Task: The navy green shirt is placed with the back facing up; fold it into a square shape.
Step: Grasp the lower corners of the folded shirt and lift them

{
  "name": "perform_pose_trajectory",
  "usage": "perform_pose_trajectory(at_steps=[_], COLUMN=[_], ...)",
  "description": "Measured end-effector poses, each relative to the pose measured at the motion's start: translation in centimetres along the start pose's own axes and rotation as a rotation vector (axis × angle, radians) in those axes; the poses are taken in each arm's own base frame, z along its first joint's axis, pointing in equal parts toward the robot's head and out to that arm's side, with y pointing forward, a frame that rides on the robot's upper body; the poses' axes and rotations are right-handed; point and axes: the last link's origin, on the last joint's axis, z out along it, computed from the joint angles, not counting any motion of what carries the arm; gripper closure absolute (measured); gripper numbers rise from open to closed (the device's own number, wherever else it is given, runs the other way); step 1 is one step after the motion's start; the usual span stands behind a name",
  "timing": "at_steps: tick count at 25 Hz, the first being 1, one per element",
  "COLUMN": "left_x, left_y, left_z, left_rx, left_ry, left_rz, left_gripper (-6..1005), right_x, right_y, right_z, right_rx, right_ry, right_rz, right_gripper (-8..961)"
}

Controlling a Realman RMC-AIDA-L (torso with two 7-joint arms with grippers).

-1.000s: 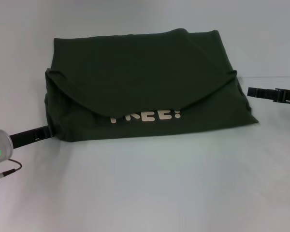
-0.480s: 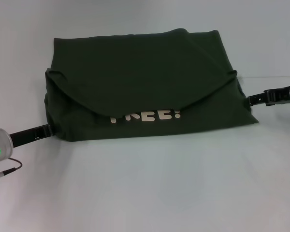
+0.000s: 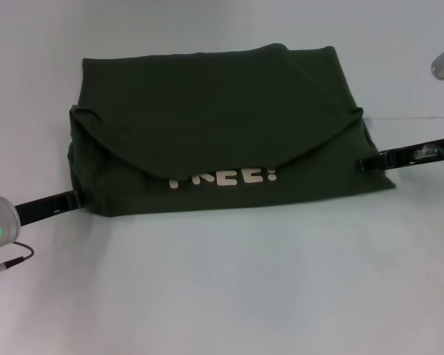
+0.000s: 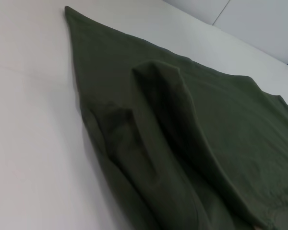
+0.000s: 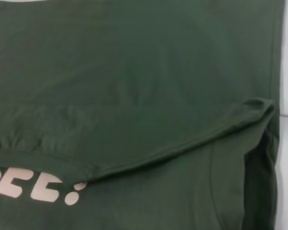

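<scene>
Pale grey tabletop (image 3: 222, 296) fills the head view, and the navy green shirt (image 3: 222, 126) lies across its far half, already doubled into a broad slab with a curved hem draped over the near layer and pale lettering (image 3: 223, 177) half hidden beneath that hem. At the near left corner the left gripper (image 3: 65, 200) lies low on the surface with its tip against the cloth; at the right edge the right gripper (image 3: 370, 162) reaches in flat, its tip touching or just over the side of the shirt. Whether either one is clenched on fabric or released cannot be told from this view. The left wrist view shows only cloth: stacked folds of the shirt's left edge rising in soft ridges off the table, no fingers in sight. The right wrist view likewise shows no fingers, only the draped hem, the lettering and the tucked right side with a dark pocket between layers. Judged from this, the step is to take both side edges for another fold; doing it well means catching every layer at matching points on both sides, low to the table, then lifting evenly so the slab stays square.
</scene>
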Motion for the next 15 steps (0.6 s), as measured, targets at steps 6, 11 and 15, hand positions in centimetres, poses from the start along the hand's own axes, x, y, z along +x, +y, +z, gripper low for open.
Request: perform_pose_trajectory(at_steps=[6,11,15], left_x=[-0.1,-0.2,-0.2], left_y=[0.0,0.0,0.1], left_z=[0.0,0.0,0.0], left_rx=[0.0,-0.002,-0.003], left_ry=[-0.005,-0.006,-0.008], left_rz=[0.003,0.001,0.001], left_gripper=[999,999,1000], right_x=[1.2,1.7,2.1], right_y=[0.6,1.0,1.3], right_z=[1.6,2.3,2.7], right_rx=[0.04,0.059,0.069], right_ry=[-0.018,-0.029,-0.033], right_rz=[-0.051,-0.076,-0.089], right_gripper=[181,193,203])
